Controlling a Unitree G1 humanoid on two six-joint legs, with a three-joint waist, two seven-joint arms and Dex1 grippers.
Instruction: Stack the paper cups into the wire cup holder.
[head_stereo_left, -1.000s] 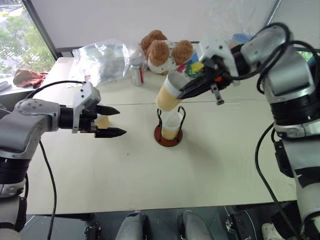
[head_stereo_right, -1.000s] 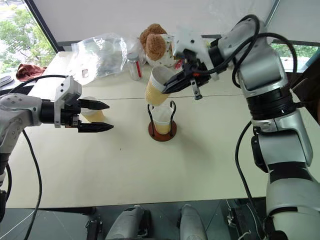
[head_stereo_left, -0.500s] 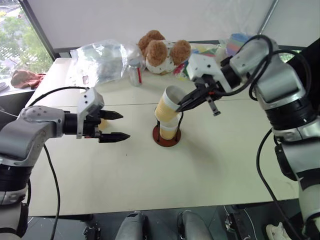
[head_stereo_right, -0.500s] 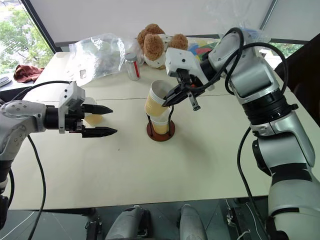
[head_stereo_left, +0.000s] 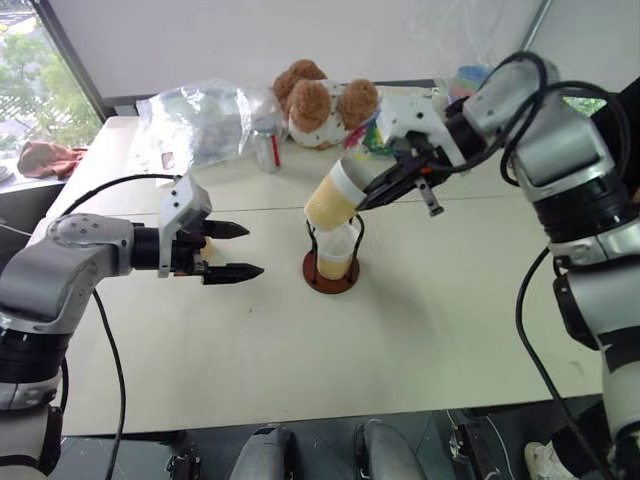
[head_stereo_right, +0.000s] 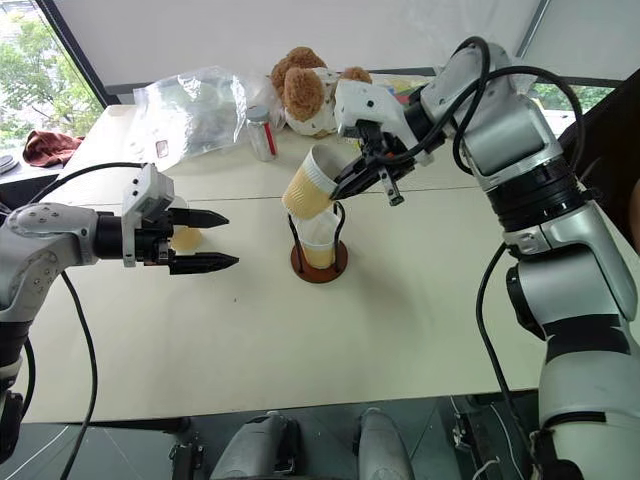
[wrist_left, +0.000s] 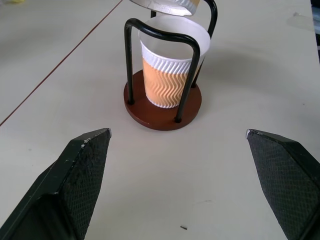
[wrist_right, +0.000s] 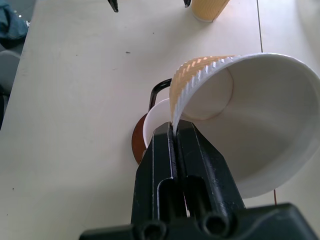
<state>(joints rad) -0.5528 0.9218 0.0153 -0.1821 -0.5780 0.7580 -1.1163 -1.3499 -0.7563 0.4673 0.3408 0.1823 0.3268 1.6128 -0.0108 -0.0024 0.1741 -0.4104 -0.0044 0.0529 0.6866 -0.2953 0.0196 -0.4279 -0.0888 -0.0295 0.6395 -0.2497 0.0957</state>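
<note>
A paper cup (head_stereo_right: 308, 183) is pinched by its rim wall between the pressed-together fingers of the right claw (head_stereo_right: 345, 185), one finger inside the cup and one outside, as is shown plainly in the right wrist view. Compared with half a second ago, this cup has been lifted and tipped: then it was seated low over the wire cup holder (head_stereo_right: 318, 262), nearly meeting the cup standing in it; now it is held tilted, mouth toward the claw, above and slightly to the left of the holder, with its base just over the upper edge of the wire loops. A second cup (wrist_left: 172, 75) stands upright on the holder's reddish-brown disc between the two black loops. From this it is judged that the insertion has not been completed and that the cup was backed off for realignment; it will probably need to be brought upright and centred over the nested cup before it is lowered. The left claw (head_stereo_left: 232, 250) is held spread wide above the bench (head_stereo_left: 420, 320), empty, pointing toward the holder, much where it was a second ago. A third cup (head_stereo_right: 184, 237) stands on the bench just behind the left claw's fingers and has not been picked up.
</note>
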